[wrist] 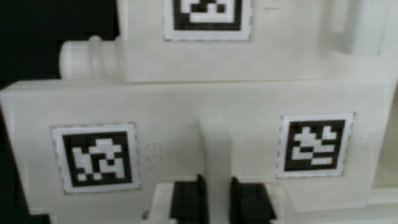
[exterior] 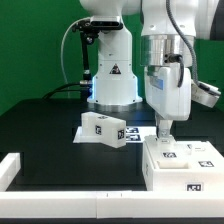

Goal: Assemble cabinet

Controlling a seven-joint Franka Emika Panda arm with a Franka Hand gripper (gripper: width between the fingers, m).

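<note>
**Gripper on the cabinet box, gripping something thin**

The two-finger gripper (exterior: 165, 134) reaches the top of the white plastic cabinet box (exterior: 180, 162), at about four o'clock in the exterior view. The contact point is too small to make out, and the box's inside is hidden. In the wrist view the black fingers (wrist: 175, 205) are cut off by the frame with the pale box showing between them. They clamp something thin. The blurred box face is smooth, with two black-and-white square tags flanking a vertical ridge. A small white tagged block (exterior: 104, 127) lies on the flat marker board (exterior: 86, 137) near centre, well apart from the box. A white L-shaped rail (exterior: 12, 168) is cropped at eight o'clock.
</note>
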